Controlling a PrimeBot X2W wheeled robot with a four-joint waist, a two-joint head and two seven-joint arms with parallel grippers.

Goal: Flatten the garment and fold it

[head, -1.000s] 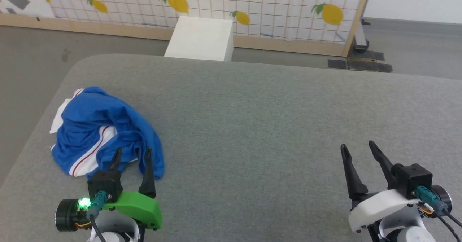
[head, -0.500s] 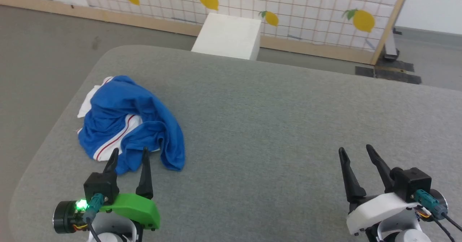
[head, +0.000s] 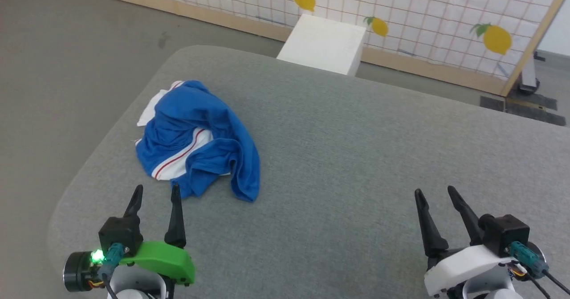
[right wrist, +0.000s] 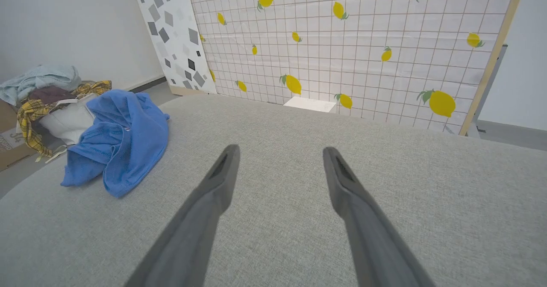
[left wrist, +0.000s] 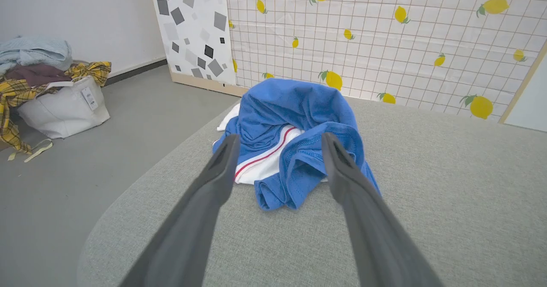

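Though it's bunched, the garment (head: 196, 127) slants away leftward.

The left gripper (head: 156, 186) has two long, dark, tapering fingers (left wrist: 201, 210) rising from a black block (head: 121, 233) on a bright green shell (head: 164, 261). A teal plug (head: 113, 253) with a black cable (head: 115, 285) sits beside a lit green lamp (head: 95, 257) on a round black cap (head: 73, 272). The right gripper (head: 434, 189) has the same fingers and block but a white shell (head: 461, 263), with a second plug (head: 524, 252), also teal, black leads (head: 550, 276) and thin orange wires (head: 516, 270).
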